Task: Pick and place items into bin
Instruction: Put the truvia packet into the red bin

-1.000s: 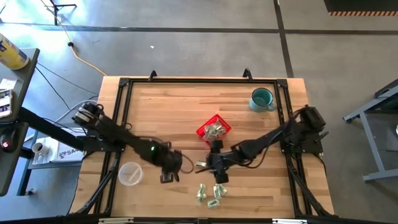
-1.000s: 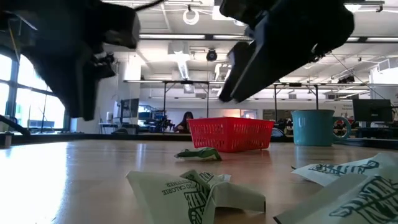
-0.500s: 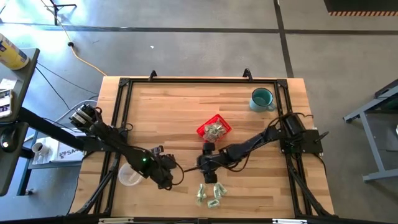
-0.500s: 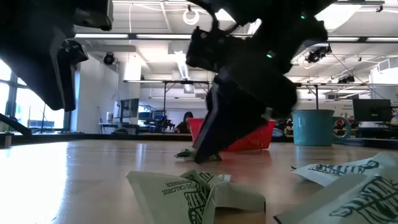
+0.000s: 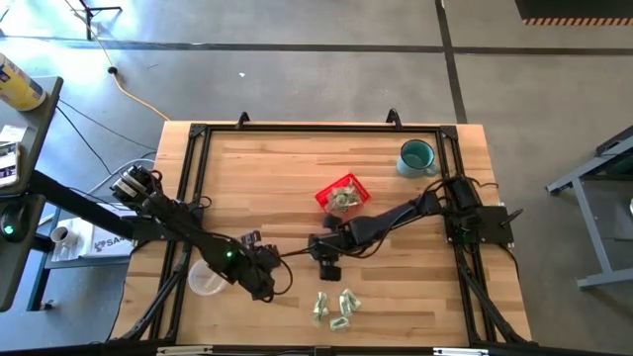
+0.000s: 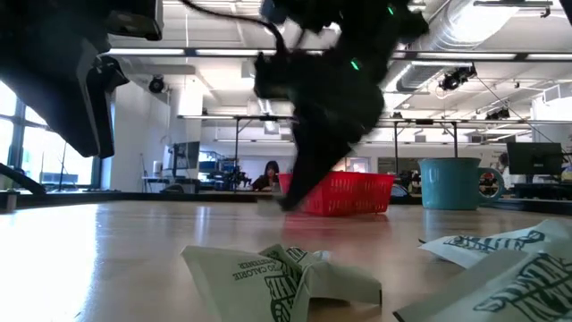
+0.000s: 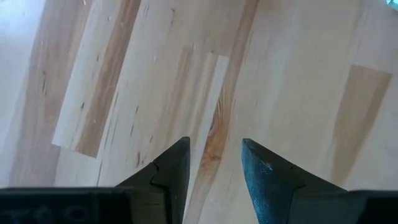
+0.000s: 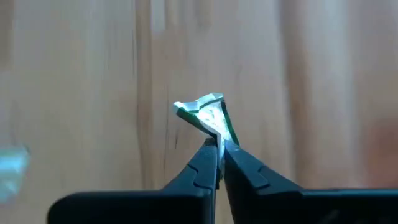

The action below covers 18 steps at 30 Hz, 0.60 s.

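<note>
Red against the pale wooden tabletop [image 5: 277,168], the basket [image 5: 341,195] sits near the middle in the high view with wrapped pieces [image 5: 343,200] inside, a few more packets [image 5: 334,308] near the front edge, the right gripper [image 5: 318,247] just in front of the basket, and the left gripper [image 5: 265,285] beside a clear cup [image 5: 204,280]. The left wrist view shows its jaws spread over bare wood. In the right wrist view the jaws are pressed together, pinching one crinkled green-and-white packet [image 8: 208,116] above the tabletop.
</note>
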Available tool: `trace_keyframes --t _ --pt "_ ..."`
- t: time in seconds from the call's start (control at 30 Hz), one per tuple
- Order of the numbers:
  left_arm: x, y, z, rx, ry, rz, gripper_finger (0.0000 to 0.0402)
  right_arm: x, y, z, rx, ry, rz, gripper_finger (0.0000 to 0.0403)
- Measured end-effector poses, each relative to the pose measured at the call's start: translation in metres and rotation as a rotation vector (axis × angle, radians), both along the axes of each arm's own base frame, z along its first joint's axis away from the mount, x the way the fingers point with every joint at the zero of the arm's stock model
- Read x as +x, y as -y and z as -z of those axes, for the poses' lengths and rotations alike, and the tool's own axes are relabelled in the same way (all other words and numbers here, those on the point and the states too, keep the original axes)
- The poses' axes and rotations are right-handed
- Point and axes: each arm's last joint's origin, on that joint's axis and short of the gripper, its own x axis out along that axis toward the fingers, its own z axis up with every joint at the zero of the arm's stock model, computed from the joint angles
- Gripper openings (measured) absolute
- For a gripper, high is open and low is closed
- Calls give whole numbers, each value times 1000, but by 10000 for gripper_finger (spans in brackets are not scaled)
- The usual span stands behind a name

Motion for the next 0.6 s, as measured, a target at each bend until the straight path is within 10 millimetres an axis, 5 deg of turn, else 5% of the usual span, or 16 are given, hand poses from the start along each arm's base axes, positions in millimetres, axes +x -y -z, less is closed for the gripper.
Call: trace_keyframes --t 0.2,0.3,0.47,0.6 --pt "1 -1 0 34 24 -11 179 17 -7 -69 -143 58 21 9" --pt "2 -2 -1 59 43 -14 179 10 9 -94 -326 -23 89 9" --pt "10 -10 -1 37 55 -32 179 -14 71 -79 -410 -415 122 25" --pt "19 -16 -3 18 90 -41 179 -11 104 -69 -445 -424 80 38"
